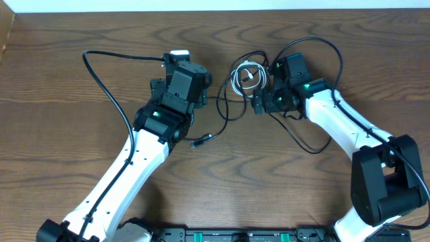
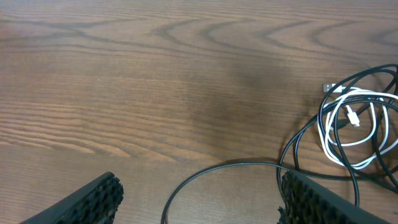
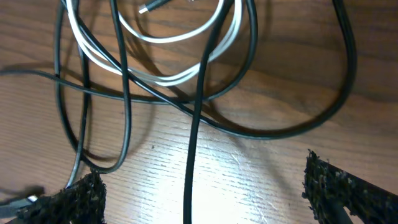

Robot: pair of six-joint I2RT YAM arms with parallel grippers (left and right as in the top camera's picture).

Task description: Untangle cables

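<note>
The white cable (image 1: 247, 78) lies coiled at the back middle of the table, tangled with loops of the thin black cable (image 1: 227, 113). The black cable's plug (image 1: 201, 141) lies toward the front. My left gripper (image 1: 205, 91) is just left of the tangle. In the left wrist view it (image 2: 199, 202) is open, with a black cable loop (image 2: 205, 171) on the table between its fingers and the white cable (image 2: 348, 121) to the right. My right gripper (image 1: 261, 102) is at the tangle's right edge. It (image 3: 202, 186) is open over a black strand (image 3: 189, 168), below the white cable (image 3: 155, 34).
Thick black robot wires arc over the wooden table (image 1: 60, 134) to the left of the left arm (image 1: 107, 74) and around the right arm (image 1: 316, 44). The table's back edge (image 1: 215, 9) is near the tangle.
</note>
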